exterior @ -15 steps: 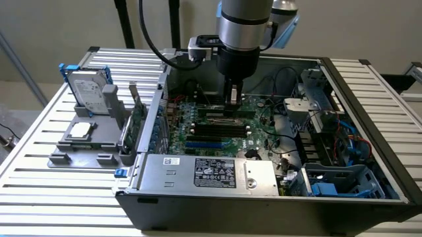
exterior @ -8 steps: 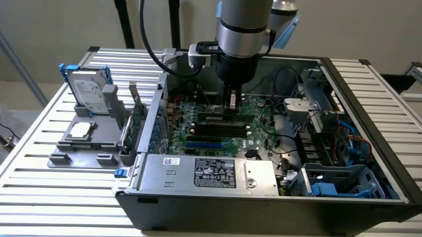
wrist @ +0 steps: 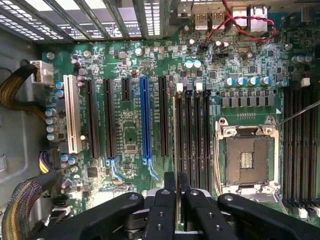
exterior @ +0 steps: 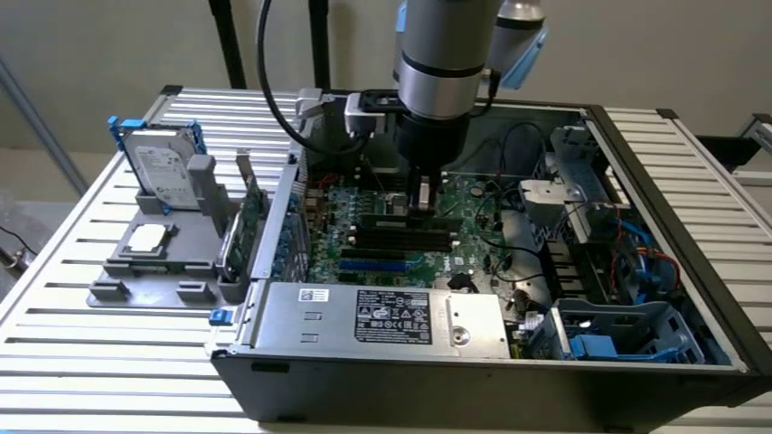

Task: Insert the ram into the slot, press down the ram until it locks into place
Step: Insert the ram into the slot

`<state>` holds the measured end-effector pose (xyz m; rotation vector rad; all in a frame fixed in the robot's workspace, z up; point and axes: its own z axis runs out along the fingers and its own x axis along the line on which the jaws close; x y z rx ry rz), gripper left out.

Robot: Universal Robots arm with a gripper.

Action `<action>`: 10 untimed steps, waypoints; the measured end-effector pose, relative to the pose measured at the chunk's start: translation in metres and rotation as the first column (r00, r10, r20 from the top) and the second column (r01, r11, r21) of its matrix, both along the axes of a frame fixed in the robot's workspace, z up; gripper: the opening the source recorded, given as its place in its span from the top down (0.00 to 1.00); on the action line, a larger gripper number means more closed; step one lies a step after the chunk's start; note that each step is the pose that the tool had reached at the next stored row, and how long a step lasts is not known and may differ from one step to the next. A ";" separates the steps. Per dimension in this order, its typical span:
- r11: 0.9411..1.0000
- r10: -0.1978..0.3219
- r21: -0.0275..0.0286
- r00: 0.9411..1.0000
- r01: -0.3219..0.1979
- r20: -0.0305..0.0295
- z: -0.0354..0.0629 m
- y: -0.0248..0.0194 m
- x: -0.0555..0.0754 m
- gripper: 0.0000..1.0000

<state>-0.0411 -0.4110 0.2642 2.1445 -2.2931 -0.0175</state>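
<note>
Misalignment is the chief risk here.

In the exterior view, the open computer case (exterior: 483,380) sits across the bench (exterior: 72,362) toward its near edge. A hard drive (exterior: 163,172) stands on a grey fixture (exterior: 145,262) by the bench's edge at the exterior view's left. The arm reaches straight down into the case. The end effector (exterior: 422,215) hangs just over the motherboard (exterior: 362,203), its fingers narrow on a thin upright strip that I take to be the ram (exterior: 422,194). Whether the strip's lower edge touches a socket cannot be told from here.

In the wrist view, the fingers (wrist: 169,185) stand close together. The gap between them is in line with the slot (wrist: 178,140). It is the one of four parallel black sockets farthest from the CPU socket (wrist: 247,160) and nearest the blue connector (wrist: 145,120).

Several things could go wrong from this position:

- **Off line:** if the stick is tilted or sits slightly toward the neighbouring socket, a downward press would probably land it on the socket wall, jamming it or bending it.
- **Notch and key:** a notch out of step with the socket's key would stop the stick short.
- **End clips:** if the end clip (wrist: 180,88) is not swung open, or the push is uneven, one end may latch while the other rides high.
- **Grip and force:** the stick could slip between the fingers, and hard pressing on a jammed stick could flex the board.
</note>
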 end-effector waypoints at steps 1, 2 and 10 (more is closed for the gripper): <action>1.000 0.000 0.000 1.000 0.000 -0.002 -0.0015 0.0001 0.000 0.86; 1.000 0.000 0.000 1.000 0.000 -0.004 -0.0029 0.0002 0.000 0.86; 1.000 0.000 0.001 1.000 0.000 -0.017 -0.0121 0.0021 0.002 0.86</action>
